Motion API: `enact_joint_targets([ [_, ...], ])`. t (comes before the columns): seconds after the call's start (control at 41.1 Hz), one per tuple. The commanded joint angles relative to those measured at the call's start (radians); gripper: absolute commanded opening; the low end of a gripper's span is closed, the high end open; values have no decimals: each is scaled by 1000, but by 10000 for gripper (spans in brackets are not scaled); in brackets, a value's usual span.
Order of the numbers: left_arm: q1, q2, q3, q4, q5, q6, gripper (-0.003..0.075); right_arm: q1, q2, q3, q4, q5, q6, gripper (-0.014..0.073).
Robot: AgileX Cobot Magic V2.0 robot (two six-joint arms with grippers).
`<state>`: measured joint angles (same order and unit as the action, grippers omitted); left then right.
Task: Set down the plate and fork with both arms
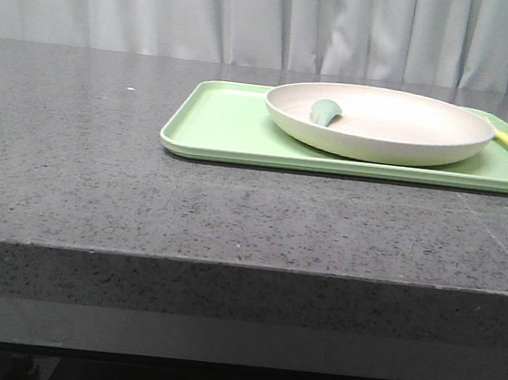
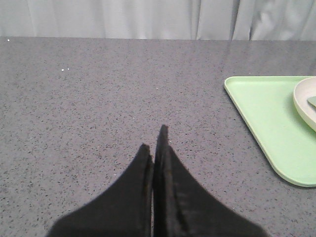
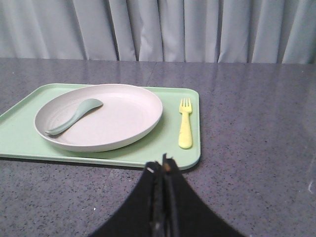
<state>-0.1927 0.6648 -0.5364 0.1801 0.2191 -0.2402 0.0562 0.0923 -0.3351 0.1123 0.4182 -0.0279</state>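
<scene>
Both grippers, left [image 2: 154, 143] and right [image 3: 163, 165], clenched, empty, above table [image 1: 97, 200]. Plate [image 3: 98, 116] with spoon [image 3: 74, 116] on tray [image 3: 19, 138]; fork [image 3: 185, 128] beside plate near tray's edge.

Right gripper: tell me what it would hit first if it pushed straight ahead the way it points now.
Probably the near edge of the green tray, just ahead of the shut right gripper. Beyond it lie the plate and fork. The gripper's height is unclear, so it might pass over.
</scene>
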Motion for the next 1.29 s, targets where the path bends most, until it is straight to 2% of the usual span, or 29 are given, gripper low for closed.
enact_joint_targets([
  [0.0,-1,-1,-29,-27,-93,28,-18,-3,10,-27,1,-85,-6,-68],
  [0.17,1,-3,-24,-187,-126,225,-18,-3,10,-27,1,-85,-6,-68],
  [0.316,6,-57,55,-180,-209,240,-18,-3,10,-27,1,-85,-6,-68],
  [0.438,48,-151,179,-185,-249,240,-18,-3,10,-27,1,-85,-6,-68],
  [0.803,181,-496,472,-187,-262,240,-18,-3,10,-27,1,-85,-6,-68],
  [0.973,186,-614,546,-187,-262,234,-18,-3,10,-27,1,-85,-6,-68],
  [1.07,186,-668,546,-187,-219,240,-18,-3,10,-27,1,-85,-6,-68],
  [1.265,186,-693,546,-187,-208,240,-18,-3,12,-27,1,-85,-6,-67],
])
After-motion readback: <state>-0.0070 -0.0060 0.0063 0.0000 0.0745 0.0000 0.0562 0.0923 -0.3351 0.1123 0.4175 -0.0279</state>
